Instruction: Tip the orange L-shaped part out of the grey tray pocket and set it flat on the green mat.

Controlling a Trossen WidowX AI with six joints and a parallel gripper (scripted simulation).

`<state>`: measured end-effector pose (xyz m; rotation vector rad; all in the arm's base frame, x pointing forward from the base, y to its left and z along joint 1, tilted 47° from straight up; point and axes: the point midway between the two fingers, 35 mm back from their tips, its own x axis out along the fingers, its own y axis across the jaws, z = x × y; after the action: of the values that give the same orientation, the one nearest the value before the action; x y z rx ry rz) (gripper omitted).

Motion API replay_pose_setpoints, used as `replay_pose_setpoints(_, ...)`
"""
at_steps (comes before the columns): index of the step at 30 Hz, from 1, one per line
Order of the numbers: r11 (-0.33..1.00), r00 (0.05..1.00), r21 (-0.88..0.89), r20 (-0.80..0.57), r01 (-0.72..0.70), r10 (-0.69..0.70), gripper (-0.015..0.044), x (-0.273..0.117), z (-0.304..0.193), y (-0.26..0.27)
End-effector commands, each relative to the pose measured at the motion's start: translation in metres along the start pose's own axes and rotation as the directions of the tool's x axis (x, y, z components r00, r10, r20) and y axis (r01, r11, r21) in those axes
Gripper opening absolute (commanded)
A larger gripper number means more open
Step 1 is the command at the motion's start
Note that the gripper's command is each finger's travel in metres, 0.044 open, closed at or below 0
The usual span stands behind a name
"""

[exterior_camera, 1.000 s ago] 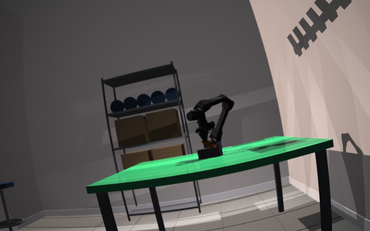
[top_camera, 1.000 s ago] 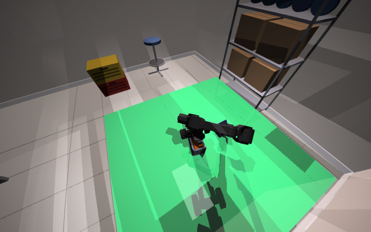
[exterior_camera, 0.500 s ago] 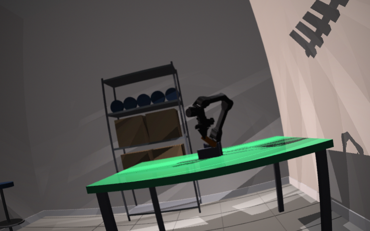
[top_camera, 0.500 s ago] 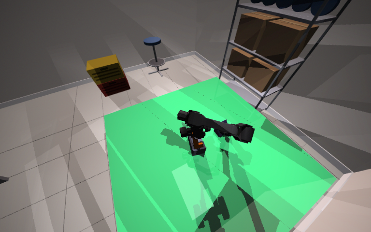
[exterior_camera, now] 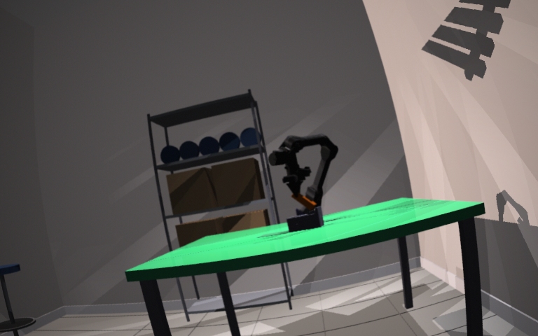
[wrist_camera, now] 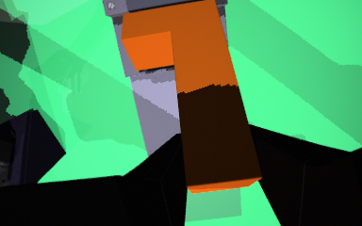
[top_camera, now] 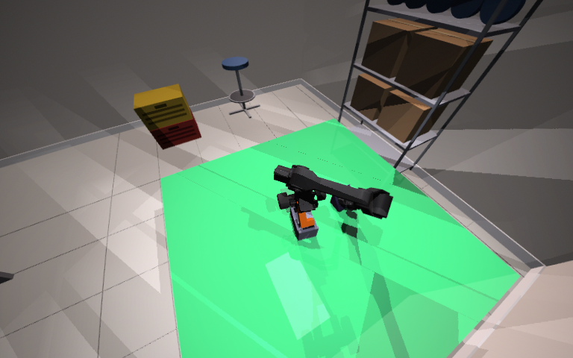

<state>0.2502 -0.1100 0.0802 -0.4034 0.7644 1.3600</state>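
My gripper is shut on the straight end of the orange L-shaped part. The part hangs tilted, its L-shaped end lower and just above the grey tray. The tray's pocket shows empty below the part in the wrist view. The tray stands on the green mat, which covers the table top. My black fingers fill the bottom of the wrist view on both sides of the part.
The arm's base stands on the mat to the right of the tray. A metal shelf rack with cardboard boxes stands beyond the table. A yellow and red cabinet and a blue stool stand on the floor.
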Motion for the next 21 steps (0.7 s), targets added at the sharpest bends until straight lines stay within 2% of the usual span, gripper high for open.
replay_pose_setpoints(1,1.000,1.000,-0.002,-0.001,-0.004,0.004,0.0000,-0.001,-0.001,0.000)
replay_pose_setpoints(9,1.000,1.000,-0.002,-0.001,-0.004,0.004,0.0000,-0.006,-0.008,0.001)
replay_pose_setpoints(21,1.000,1.000,-0.002,-0.005,-0.003,0.003,0.0000,-0.004,-0.076,0.007)
